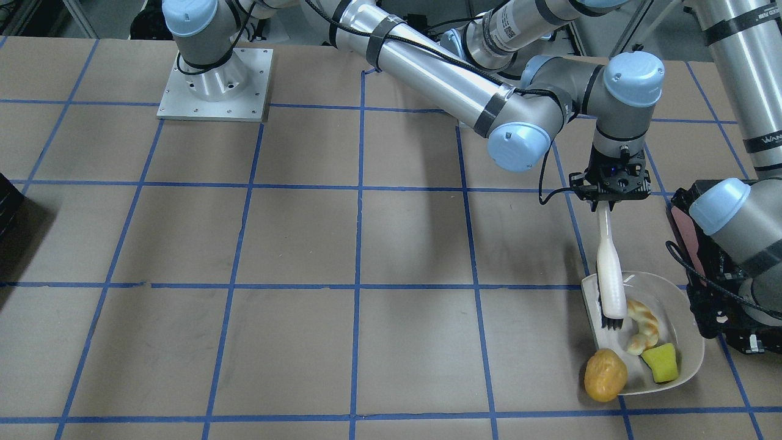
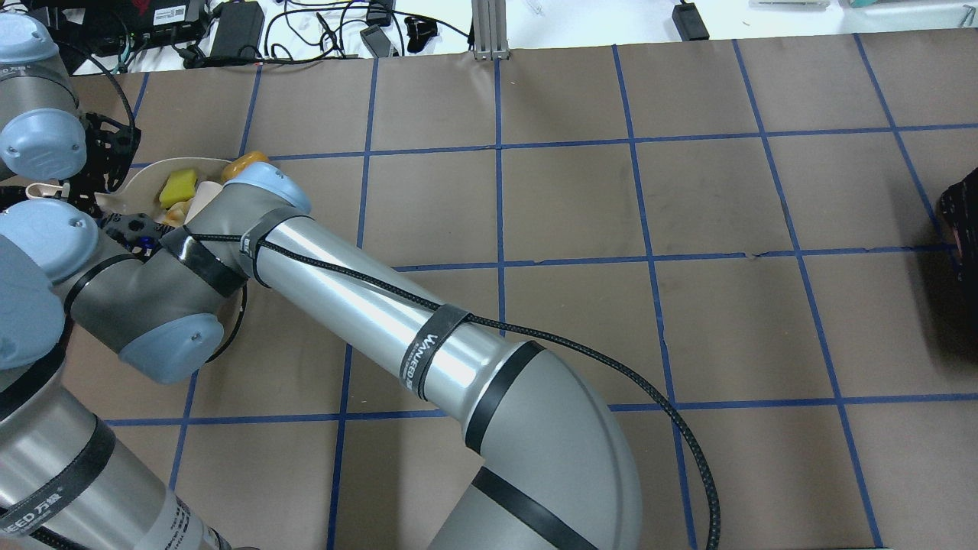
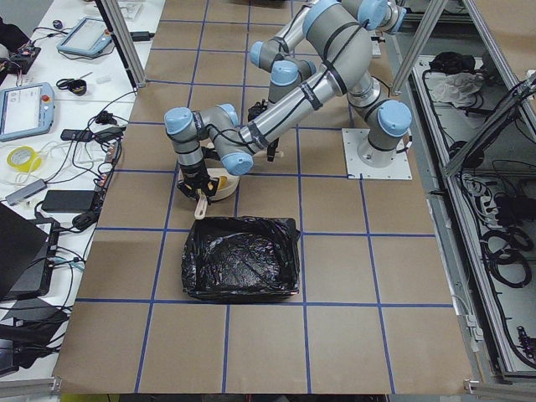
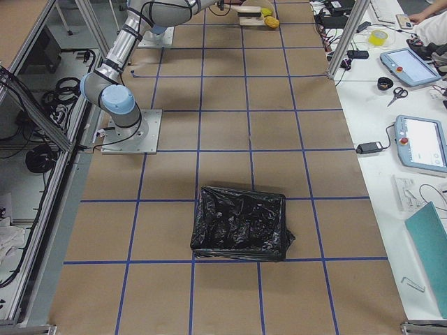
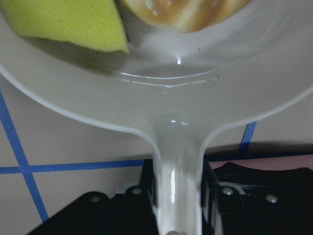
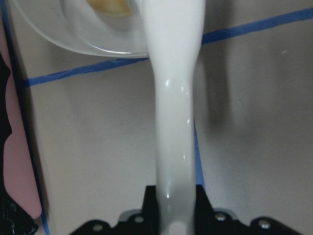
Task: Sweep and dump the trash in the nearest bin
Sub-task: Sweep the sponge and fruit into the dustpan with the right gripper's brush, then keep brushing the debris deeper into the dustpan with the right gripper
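My left gripper (image 5: pixel 177 188) is shut on the handle of a white dustpan (image 1: pixel 684 360). The tan-white croissant piece (image 1: pixel 643 327) and the yellow sponge wedge (image 1: pixel 661 362) lie in the pan. The golden-brown potato lump (image 1: pixel 605 374) sits at the pan's open edge, partly on the table. My right gripper (image 1: pixel 611 194) reaches across and is shut on a white brush (image 1: pixel 611 269) whose bristles rest in the pan beside the croissant. The pink-sided bin with the black bag (image 3: pixel 240 258) stands just beyond the pan; its pink side (image 1: pixel 679 223) shows behind my left arm.
A second black-bagged bin (image 4: pixel 241 222) stands at the table's other end and shows as a dark shape (image 1: pixel 7 211) at the edge. My right arm's base plate (image 1: pixel 214 85) is bolted to the table. Its long forearm (image 2: pixel 367 305) spans the table's left half.
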